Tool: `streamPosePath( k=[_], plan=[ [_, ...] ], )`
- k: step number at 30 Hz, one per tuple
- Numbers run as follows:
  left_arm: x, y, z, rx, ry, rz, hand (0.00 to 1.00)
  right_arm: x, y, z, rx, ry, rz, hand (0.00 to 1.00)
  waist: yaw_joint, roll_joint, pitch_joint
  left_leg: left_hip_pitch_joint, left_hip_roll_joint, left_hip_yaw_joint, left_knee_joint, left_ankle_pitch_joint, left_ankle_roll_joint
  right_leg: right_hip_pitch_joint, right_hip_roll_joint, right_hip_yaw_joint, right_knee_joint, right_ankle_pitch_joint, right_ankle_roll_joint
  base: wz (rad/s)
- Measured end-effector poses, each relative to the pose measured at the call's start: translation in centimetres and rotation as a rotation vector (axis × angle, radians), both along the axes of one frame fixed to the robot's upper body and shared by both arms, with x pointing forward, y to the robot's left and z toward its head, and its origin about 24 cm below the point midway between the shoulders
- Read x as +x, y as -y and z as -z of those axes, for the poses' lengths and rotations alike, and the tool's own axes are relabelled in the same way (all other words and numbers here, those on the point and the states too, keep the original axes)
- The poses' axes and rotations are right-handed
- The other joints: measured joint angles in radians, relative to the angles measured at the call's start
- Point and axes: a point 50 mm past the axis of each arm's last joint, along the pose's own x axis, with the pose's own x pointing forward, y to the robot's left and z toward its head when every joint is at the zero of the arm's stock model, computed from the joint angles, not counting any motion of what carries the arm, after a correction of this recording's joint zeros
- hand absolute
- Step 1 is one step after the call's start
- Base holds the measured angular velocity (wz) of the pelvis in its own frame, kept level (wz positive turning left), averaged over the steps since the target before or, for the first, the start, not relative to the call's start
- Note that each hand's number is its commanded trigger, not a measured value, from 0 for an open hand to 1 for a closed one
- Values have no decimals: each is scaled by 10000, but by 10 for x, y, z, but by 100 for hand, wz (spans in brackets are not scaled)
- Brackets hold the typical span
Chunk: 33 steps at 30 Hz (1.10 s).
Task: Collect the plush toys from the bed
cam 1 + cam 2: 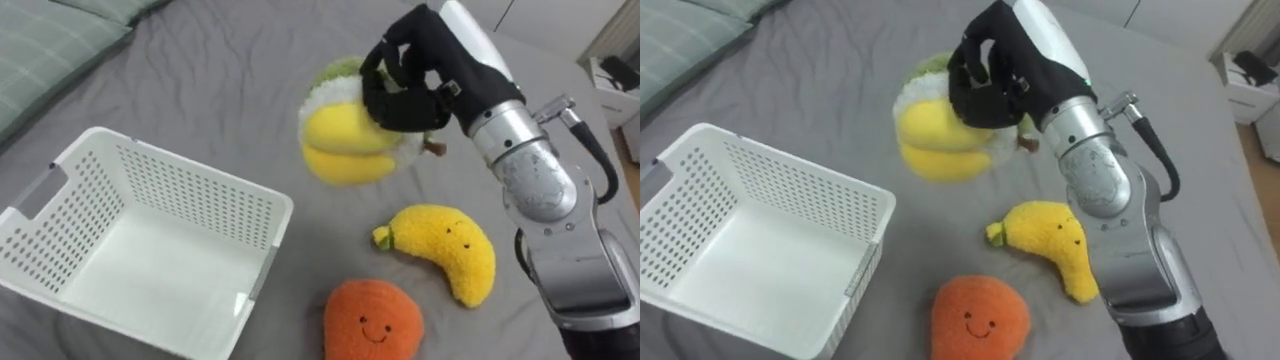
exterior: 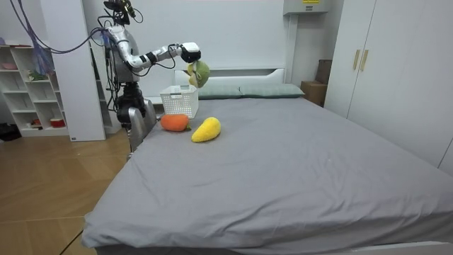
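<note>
Toys, from the left: where does each one lie?

Far left is the white basket (image 1: 200,185), standing empty on the bed (image 1: 200,70). Just right of its near rim, lifted clear of the cover, hangs the yellow and green plush toy (image 1: 340,145). Lower down lie the orange plush (image 1: 372,320) and, to its right, the banana plush (image 1: 450,250), near each other but apart.

What has hold of the lifted one?

The right hand (image 1: 405,75). Its fingers (image 1: 378,70) are curled tightly over the top of the toy, which bulges out below them.

So what could go wrong?

I'd judge the hold shallow. The fingers pinch only the upper part of a soft, round thing, so it could squeeze out and drop onto the cover short of the basket. Opening too early would do the same, since the toy is beside the rim and not yet over the inside. The basket looks light, and a knock on its wall could shove or tip it.

And the arm's pose?

It comes in from the right, the forearm rising up and leftward to the wrist, the back of the hand up and the palm facing down over the toy. In the room view the robot stands at the side of the bed with this arm stretched out above it.
</note>
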Motion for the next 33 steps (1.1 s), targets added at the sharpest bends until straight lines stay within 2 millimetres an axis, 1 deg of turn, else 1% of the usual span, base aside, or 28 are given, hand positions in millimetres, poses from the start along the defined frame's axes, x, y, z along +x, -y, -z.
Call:
streamPosePath(
  k=[1,2,5,6,8,9,11,12,14,15,17,20,22,24,25,26,27,28,33],
  plan=[
    [0,0,0,5,-20,-4,0,0,-4,-1,-65,10,-186,100,73,-40,-9,-43,0,-10,4,1,-1,-21,0,-7,-8,1,-1,0],
    [1,-1,0,21,-9,2,0,0,-8,-1,-99,-54,-354,100,140,-27,13,-61,-1,-38,17,0,-1,-29,-4,-59,-16,2,-1,6],
    [1,-2,-1,41,-13,14,0,0,-19,-1,7,-109,-701,100,161,-43,18,-180,-21,-222,105,0,0,-37,-23,-257,-17,3,0,16],
    [2,-2,-1,38,18,23,0,0,-20,-1,58,-98,-728,100,182,-46,17,-206,-25,-247,129,0,0,-43,-25,-257,-19,3,0,12],
    [5,-2,-1,-4,62,26,0,0,-22,-2,220,-122,-816,100,433,-48,22,-231,-31,-283,141,0,-1,-35,-25,-281,-20,3,1,5],
    [5,-2,-1,1,67,26,0,0,-23,-2,288,-161,-870,100,465,-61,15,-237,-33,-303,146,0,-1,-33,-25,-287,-20,3,1,5],
    [7,-2,-1,4,99,32,0,-1,-27,0,415,-289,-1110,100,640,-94,12,-270,-44,-363,151,2,-4,-18,-31,-342,-14,3,1,5],
    [8,-2,-1,2,123,38,0,-1,-29,0,388,-286,-1187,100,689,-127,-6,-271,-45,-368,143,3,-5,-18,-32,-349,-15,3,1,6],
    [9,-1,0,-39,40,27,0,-2,-43,-4,203,-130,-1637,100,834,-125,13,-271,-46,-415,133,9,-11,-13,-60,-519,-15,2,1,6],
    [10,-1,0,-60,12,36,0,-2,-46,-5,121,-91,-1794,100,882,-105,30,-277,-51,-432,147,12,-13,-10,-64,-532,-17,2,1,10],
    [11,0,0,-79,12,56,0,-3,-60,-11,-136,130,-2313,100,952,-133,46,-290,-68,-528,187,27,-12,30,-82,-655,-27,2,2,12],
    [12,0,0,-82,35,60,0,-6,-73,-13,-249,233,-2833,100,1093,-133,62,-264,-118,-604,169,29,-5,162,-119,-822,-166,4,9,9],
    [14,0,0,-90,98,76,0,-9,-78,-10,-399,108,-3100,100,1203,-128,67,-278,-133,-639,150,33,2,168,-130,-851,-158,3,9,6],
    [16,0,0,-106,154,22,0,-10,-81,-8,-499,-2,-3272,100,1224,-140,73,-305,-151,-731,152,43,14,174,-150,-977,-157,2,11,11],
    [17,1,0,-111,163,41,0,-11,-83,-7,-578,-42,-3343,58,1238,-143,78,-315,-155,-742,158,44,15,170,-152,-992,-157,3,11,4],
    [17,1,0,-108,151,61,0,-12,-84,-6,-679,-105,-3456,41,1249,-144,78,-315,-157,-745,159,44,15,171,-154,-999,-156,3,12,0],
    [17,1,0,-106,142,88,0,-12,-86,-5,-727,-154,-3532,14,1258,-144,79,-315,-157,-745,158,45,16,172,-154,-1004,-156,3,12,0],
    [17,1,0,-99,112,200,0,-13,-87,-4,-819,-239,-3661,0,1285,-144,79,-314,-159,-744,158,46,16,172,-154,-1015,-156,3,13,0],
    [19,2,0,-86,127,299,0,-16,-92,1,-1273,-350,-3894,0,1346,-150,82,-331,-162,-752,157,48,17,179,-156,-1071,-160,3,13,0]
  ],
)
